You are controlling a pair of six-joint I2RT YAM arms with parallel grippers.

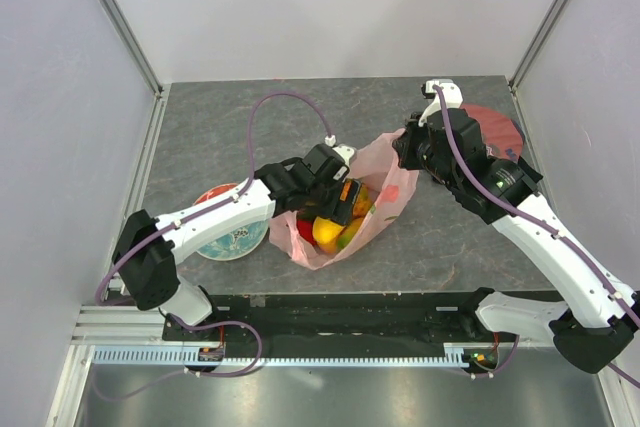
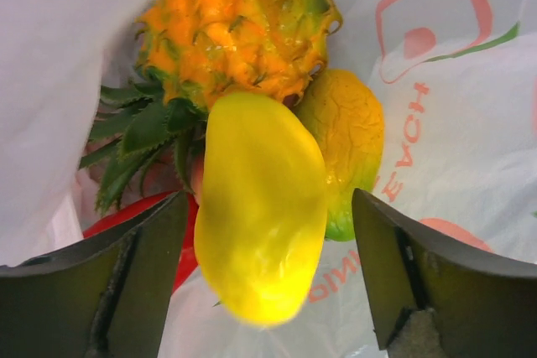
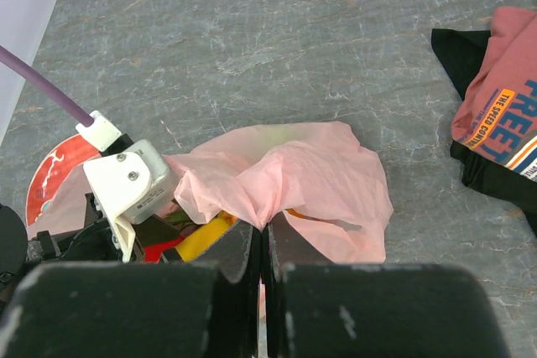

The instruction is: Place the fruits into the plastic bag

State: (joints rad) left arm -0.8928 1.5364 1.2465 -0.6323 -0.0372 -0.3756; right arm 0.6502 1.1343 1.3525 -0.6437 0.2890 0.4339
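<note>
1. Plastic bag (image 1: pixel 392 185) lies mid-table, toward the near edge.
2. Left gripper (image 2: pixel 268 207) is inside the bag, jaws spread wide on either side of the yellow mango (image 2: pixel 260 232), not clamping it.
3. Also in the bag: pineapple (image 2: pixel 235 31), second mango (image 2: pixel 348 136) touching the first, and red piece (image 2: pixel 134 220) by the pineapple leaves.
4. Right gripper (image 3: pixel 263 236) is pressed together, pinching a fold of the bag's rim.
5. Red plate (image 1: pixel 222 239) sits near the table's left edge, T-shirt (image 1: pixel 497 127) at the far-right corner.

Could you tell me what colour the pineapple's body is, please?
The pineapple is orange, best seen from the left wrist.
</note>
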